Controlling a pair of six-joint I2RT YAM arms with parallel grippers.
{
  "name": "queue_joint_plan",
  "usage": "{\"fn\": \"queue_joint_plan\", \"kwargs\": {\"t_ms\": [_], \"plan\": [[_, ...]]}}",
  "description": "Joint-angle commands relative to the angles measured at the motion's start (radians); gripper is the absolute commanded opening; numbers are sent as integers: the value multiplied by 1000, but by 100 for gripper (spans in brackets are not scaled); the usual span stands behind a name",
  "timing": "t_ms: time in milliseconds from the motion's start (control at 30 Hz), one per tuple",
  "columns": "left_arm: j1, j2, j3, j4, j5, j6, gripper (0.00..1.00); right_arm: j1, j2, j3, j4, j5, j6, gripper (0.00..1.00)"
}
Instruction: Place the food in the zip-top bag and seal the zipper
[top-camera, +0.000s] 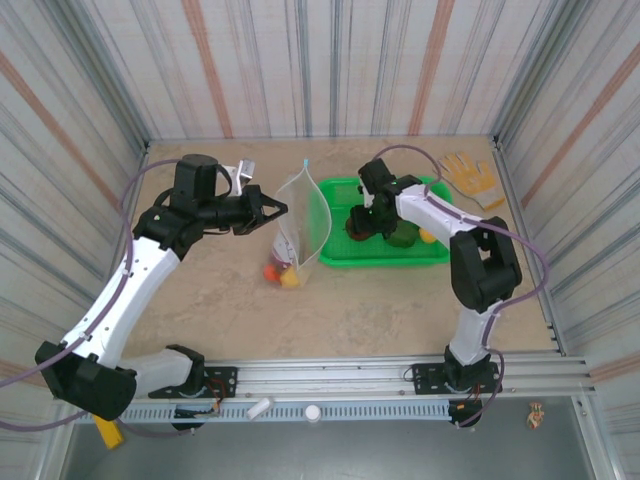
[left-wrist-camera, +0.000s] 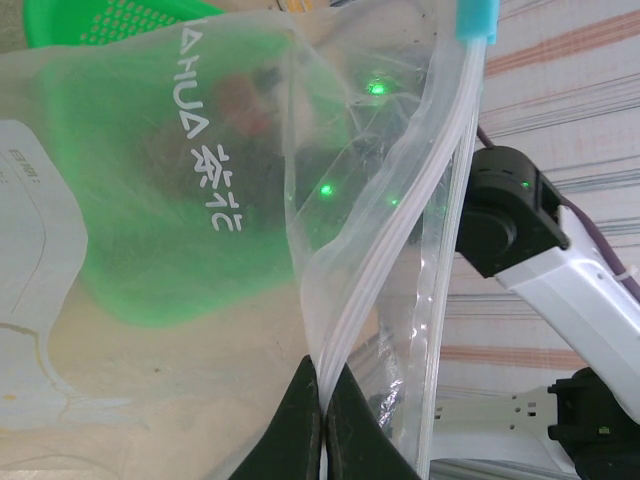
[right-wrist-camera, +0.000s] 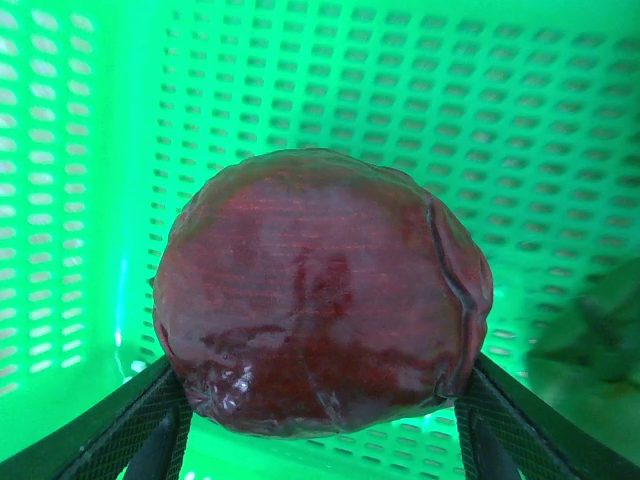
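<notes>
Your left gripper (left-wrist-camera: 322, 405) is closed tight on the top edge of the zip-top bag (top-camera: 305, 225). It pinches the clear plastic right by the zipper (left-wrist-camera: 395, 235). The zipper is the pale strip that runs along the mouth of the bag up to a little light-blue end piece (left-wrist-camera: 477, 15). The two sides of the mouth are apart, so the bag is not sealed. The bag stands up on the worktop (top-camera: 380, 310), just to the left of the green basket (top-camera: 335, 258). Down at the bottom of the bag sit an orange-red piece (top-camera: 272, 270) and a yellow piece (top-camera: 291, 281), touching each other. Your right gripper (right-wrist-camera: 320, 400) is inside the basket, with its two fingers (right-wrist-camera: 120, 435) pressed on each side of a big dark maroon food (right-wrist-camera: 320, 290). You cannot tell if that food is lifted or sits on the basket floor. From the top camera, the basket also holds a dark green food (top-camera: 402, 236) and a yellow food (top-camera: 428, 236), side by side near the maroon one. A yellow-tan glove (top-camera: 468, 176) lies on the worktop behind the basket, near the far right corner.
</notes>
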Motion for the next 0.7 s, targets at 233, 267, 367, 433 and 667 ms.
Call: {"fn": "queue_joint_plan", "kwargs": {"t_ms": [233, 267, 367, 433, 667], "plan": [[-9, -24, -2, -10, -11, 19, 0, 12, 84, 72, -65, 55, -26, 80], [-9, -23, -2, -9, -11, 20, 0, 11, 86, 73, -60, 55, -26, 84], [-9, -20, -4, -8, -10, 21, 0, 5, 101, 86, -54, 51, -26, 86], [-9, -15, -3, -7, -6, 20, 0, 0, 113, 93, -42, 44, -26, 87], [-9, -17, -6, -9, -9, 21, 0, -14, 144, 125, -6, 16, -22, 88]]}}
